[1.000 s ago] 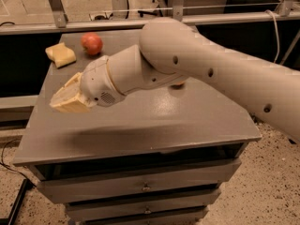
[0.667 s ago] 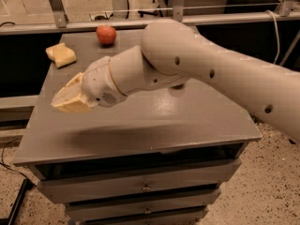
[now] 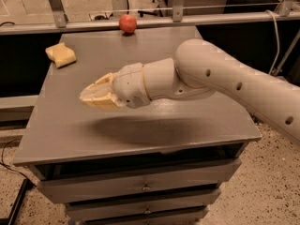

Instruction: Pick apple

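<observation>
— Where is the gripper in the camera view?

— The gripper [image 3: 87, 97] hangs above the left-middle part of the grey table [image 3: 197, 125], pointing left and slightly down. It sits at the end of a thick cream-coloured arm [image 3: 243, 86] that comes in from the right edge and crosses over the table.

— And its fingers?

— The pale yellowish fingers [image 3: 101, 92] are partly open and still opening. There is a gap between them, and they grip no object. A dark shadow [image 3: 140, 128] lies on the table under the gripper and wrist.

— Where is the apple?

— The apple [image 3: 127, 23] rests at the far edge of the table, a little left of that edge's middle. It is red and round and touches nothing but the table. It is well apart from the gripper, beyond it and a little to its right in the view.

— Anything else on the table?

— A pale yellow sponge [image 3: 61, 55] lies near the far left corner, apart from the apple and from the gripper.

— What surrounds the table?

— Drawers [image 3: 145, 187] fill the table's front below the top. A metal rail [image 3: 215, 18] runs across behind the far edge, a white cable [image 3: 276, 36] hangs at the right, and the floor [image 3: 267, 191] is speckled.
</observation>
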Robot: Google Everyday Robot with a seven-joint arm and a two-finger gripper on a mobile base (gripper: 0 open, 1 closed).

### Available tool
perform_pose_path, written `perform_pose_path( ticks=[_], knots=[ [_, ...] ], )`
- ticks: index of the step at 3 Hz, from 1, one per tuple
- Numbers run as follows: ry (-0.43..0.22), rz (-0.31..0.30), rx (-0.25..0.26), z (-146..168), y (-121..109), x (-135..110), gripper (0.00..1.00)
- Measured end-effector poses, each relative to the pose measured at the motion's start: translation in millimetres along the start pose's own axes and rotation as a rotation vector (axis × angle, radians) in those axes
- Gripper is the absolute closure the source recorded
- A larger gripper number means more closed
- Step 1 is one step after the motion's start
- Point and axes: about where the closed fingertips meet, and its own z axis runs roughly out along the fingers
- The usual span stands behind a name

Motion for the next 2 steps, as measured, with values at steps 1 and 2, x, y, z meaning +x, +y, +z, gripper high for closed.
perform_pose_path(
  ticks=[1,2],
  knots=[
    [-0.012,-0.022,0.017,-16.1,-5.1,-4.3,0.51],
    [-0.005,-0.041,0.024,-27.3,-7.3,-12.2,0.29]
  ],
)
